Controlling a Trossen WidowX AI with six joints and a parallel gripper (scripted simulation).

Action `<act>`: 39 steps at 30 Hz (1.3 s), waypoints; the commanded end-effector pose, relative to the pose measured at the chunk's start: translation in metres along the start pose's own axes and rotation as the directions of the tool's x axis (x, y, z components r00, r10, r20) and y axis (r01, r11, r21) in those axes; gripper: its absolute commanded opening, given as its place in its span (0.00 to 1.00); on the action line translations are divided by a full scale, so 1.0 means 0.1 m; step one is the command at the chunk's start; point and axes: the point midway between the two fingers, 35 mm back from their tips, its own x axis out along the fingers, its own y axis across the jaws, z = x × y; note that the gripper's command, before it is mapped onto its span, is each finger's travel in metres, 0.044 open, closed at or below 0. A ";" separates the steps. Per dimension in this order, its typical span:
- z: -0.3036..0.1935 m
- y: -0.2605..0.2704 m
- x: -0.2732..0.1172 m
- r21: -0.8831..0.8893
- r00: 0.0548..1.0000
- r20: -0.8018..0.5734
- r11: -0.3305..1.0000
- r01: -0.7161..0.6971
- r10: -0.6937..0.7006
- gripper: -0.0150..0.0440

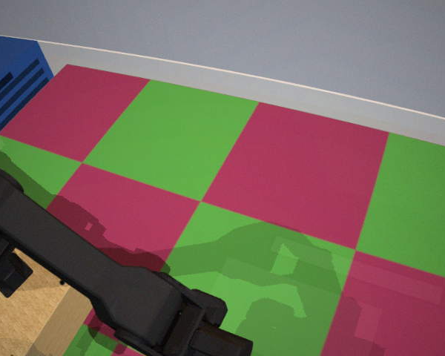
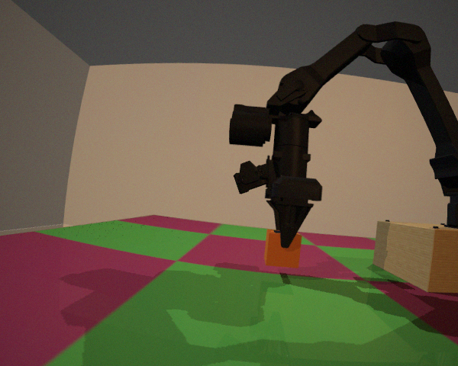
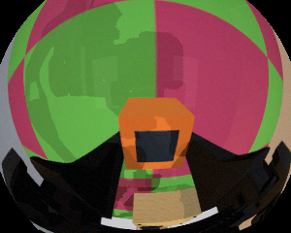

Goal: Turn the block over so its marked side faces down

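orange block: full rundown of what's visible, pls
The orange block is a small cube, matte and plain on its sides, with a dark square mark on the top face, seen in the wrist view. So the marked side faces up. It is upright and looks level, held just above the checkered table. The end effector comes straight down over it and is shut on it, fingers on opposite sides. Nothing else touches it.

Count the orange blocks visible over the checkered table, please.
1. The orange block is held off the table beside the wooden base, gripped between the fingers. Nothing suggests another is hidden.
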 end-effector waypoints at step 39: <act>-0.04 0.00 0.00 -0.004 0.865 0.502 1.000 0.003 -0.001 0.25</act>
